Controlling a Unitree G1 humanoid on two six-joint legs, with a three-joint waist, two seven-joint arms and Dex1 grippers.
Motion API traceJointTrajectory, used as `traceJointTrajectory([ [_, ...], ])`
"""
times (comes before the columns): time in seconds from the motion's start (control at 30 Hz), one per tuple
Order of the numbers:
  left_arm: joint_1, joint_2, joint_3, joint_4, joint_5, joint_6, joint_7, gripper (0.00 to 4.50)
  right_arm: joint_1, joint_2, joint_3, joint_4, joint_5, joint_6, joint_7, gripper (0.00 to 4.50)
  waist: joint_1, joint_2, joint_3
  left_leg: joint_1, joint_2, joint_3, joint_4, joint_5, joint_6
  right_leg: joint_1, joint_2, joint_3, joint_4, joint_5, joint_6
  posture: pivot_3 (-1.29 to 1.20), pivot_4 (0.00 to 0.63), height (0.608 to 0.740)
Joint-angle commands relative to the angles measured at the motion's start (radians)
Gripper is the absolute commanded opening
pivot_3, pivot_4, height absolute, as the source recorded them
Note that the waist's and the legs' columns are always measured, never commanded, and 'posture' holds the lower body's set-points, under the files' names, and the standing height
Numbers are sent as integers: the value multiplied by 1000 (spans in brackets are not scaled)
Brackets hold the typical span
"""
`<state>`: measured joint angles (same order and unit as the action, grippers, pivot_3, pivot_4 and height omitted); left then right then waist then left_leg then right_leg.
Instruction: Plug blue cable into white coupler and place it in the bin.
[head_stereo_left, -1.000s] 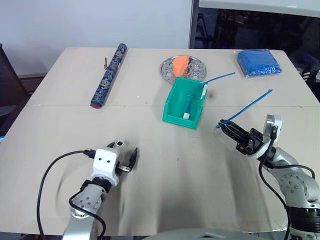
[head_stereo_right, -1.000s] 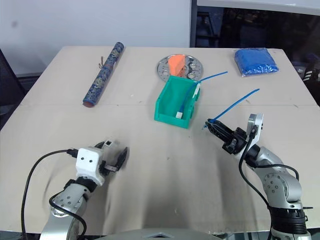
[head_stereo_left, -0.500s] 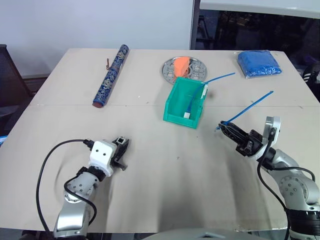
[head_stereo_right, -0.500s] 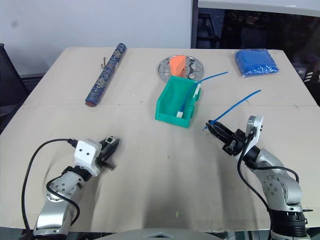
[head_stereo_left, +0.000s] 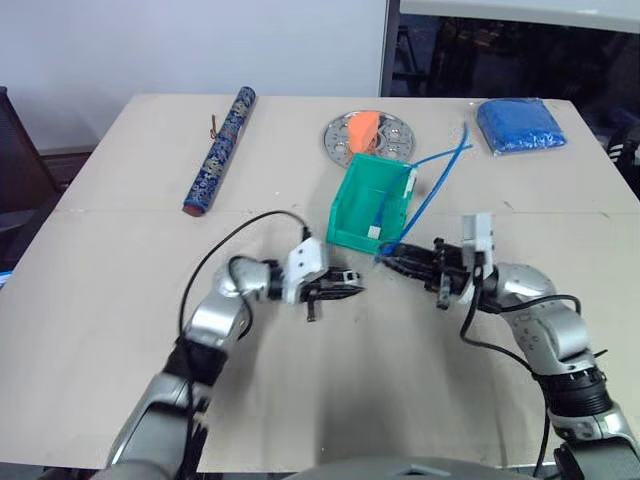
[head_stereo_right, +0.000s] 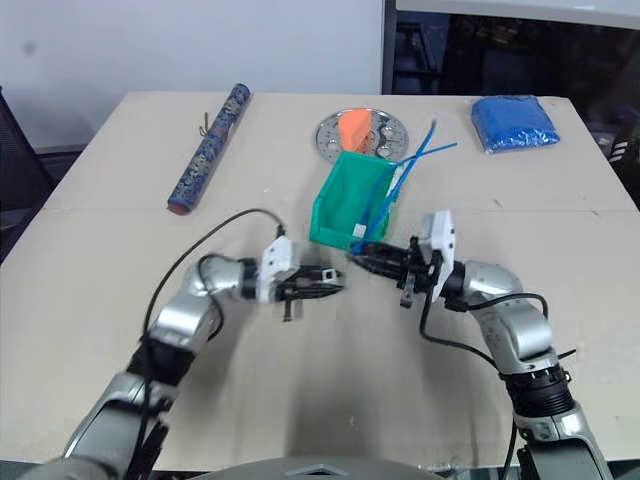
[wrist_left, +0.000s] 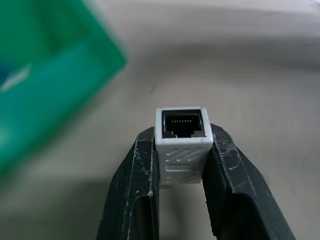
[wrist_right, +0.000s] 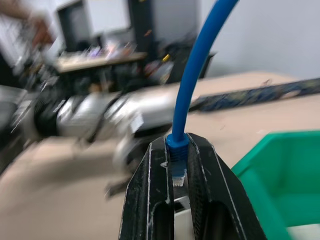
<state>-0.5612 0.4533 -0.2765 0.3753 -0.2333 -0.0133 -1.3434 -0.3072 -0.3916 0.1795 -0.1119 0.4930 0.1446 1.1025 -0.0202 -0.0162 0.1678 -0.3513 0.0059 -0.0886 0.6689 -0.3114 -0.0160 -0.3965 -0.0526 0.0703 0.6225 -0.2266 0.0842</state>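
My left gripper (head_stereo_left: 350, 290) points right and is shut on the white coupler (wrist_left: 181, 137), whose dark socket faces away from the wrist. My right gripper (head_stereo_left: 392, 262) points left, facing it across a small gap. It is shut on the blue cable (head_stereo_left: 437, 190) just behind its clear plug (wrist_right: 178, 177). The cable arches up and back over the table. Both grippers hover just in front of the green bin (head_stereo_left: 352, 232), which stands mid-table.
Inside the bin lies another blue cord (head_stereo_left: 378, 212) with a white block on its end. Behind it sits a round metal plate (head_stereo_left: 392, 140) with an orange piece. A patterned blue roll (head_stereo_left: 218, 150) lies back left and a blue folded cloth (head_stereo_left: 520, 125) back right.
My left gripper closed on the coupler, lifted it and swung right to the table's middle. My right gripper carried the cable left and turned to face it.
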Motion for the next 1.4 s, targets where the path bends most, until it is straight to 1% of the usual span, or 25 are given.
traceJointTrajectory([
  [0.03,-85,-28,-42,159,43,-106,-117,569,-49,23,26,83,-63,-125,61,0,-5,0,0,-1,0,0,0,0,0,-1,0,0,-1,0,0,0,150,740],
  [0.1,-121,-44,-62,229,62,-149,-167,569,-74,44,44,149,-113,-187,60,0,-16,0,0,-3,0,0,0,1,-1,-3,0,0,0,0,0,0,150,740],
  [0.17,-146,-58,-68,281,72,-179,-204,569,-90,59,48,191,-128,-218,68,0,-20,0,0,-7,0,0,0,2,-3,-7,0,0,1,0,0,0,150,740],
  [0.37,-211,-103,-54,401,105,-246,-220,569,-79,46,66,272,-191,-274,96,0,-17,-1,0,-9,-1,-1,2,1,-2,-8,-1,-1,2,0,0,0,150,740],
  [0.5,-222,-113,-44,439,118,-276,-228,569,-68,44,60,287,-190,-285,100,0,-16,-1,-1,-8,-1,-1,3,0,0,-8,-1,-1,3,0,0,0,150,740],
  [0.83,-204,-106,-41,448,126,-300,-248,569,-56,37,32,271,-161,-254,85,0,-16,-2,-1,-8,-1,-2,4,0,0,-8,-1,-1,4,0,0,0,150,740],
  [1.17,-207,-110,-30,462,132,-301,-239,569,-34,21,39,247,-165,-221,85,0,-18,-2,-2,-8,-1,-2,4,0,0,-8,-1,-1,5,0,0,0,150,740],
  [1.3,-204,-123,-23,454,122,-282,-235,569,-30,14,61,243,-204,-198,59,0,-18,-2,-2,-8,-1,-2,4,0,0,-8,-1,-1,5,0,0,0,150,740],
  [1.4,-196,-133,-20,441,120,-266,-233,569,-27,15,98,249,-259,-151,14,0,-18,-2,-3,-8,-1,-2,4,0,0,-8,-1,-1,5,0,0,0,150,740],
])
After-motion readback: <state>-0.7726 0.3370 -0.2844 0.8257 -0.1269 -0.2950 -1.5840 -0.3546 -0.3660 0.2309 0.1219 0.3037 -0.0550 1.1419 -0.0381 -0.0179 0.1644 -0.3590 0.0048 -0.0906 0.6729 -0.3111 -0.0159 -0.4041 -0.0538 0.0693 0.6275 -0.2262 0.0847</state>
